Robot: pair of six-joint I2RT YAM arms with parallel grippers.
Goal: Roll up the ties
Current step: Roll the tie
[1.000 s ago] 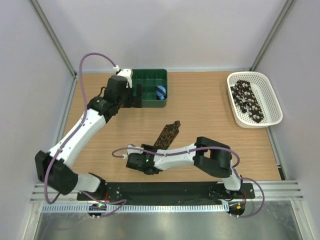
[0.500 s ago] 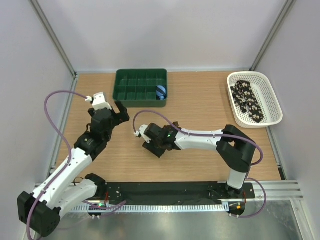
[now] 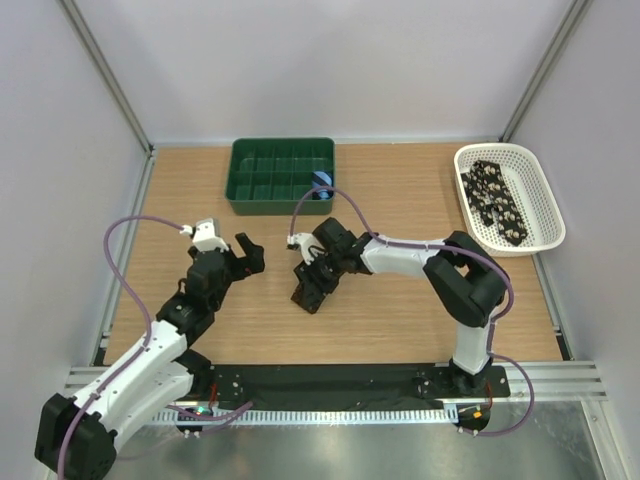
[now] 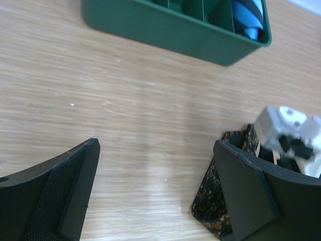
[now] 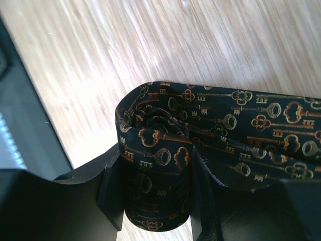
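A dark brown tie with tan-orange key motifs (image 5: 215,120) lies mid-table. Its end is wound into a tight roll (image 5: 158,150). My right gripper (image 5: 155,196) is shut on that roll, one finger on each side. From above, the right gripper (image 3: 315,278) sits over the tie (image 3: 307,296) at the table's centre. My left gripper (image 3: 250,255) is open and empty, just left of the tie. Its view shows the tie's edge (image 4: 210,201) beside its right finger (image 4: 246,196). A black tie with pale spots (image 3: 497,200) lies in the white basket (image 3: 545,190).
A green compartment tray (image 3: 262,175) stands at the back left, with a small blue striped roll (image 3: 322,184) in its right corner; both also show in the left wrist view, tray (image 4: 150,27) and roll (image 4: 248,12). The white basket is at the back right.
My left arm has pulled back from the green tray to the near left. My right gripper is still near the centre, and the tie is still bunched into a roll in it.
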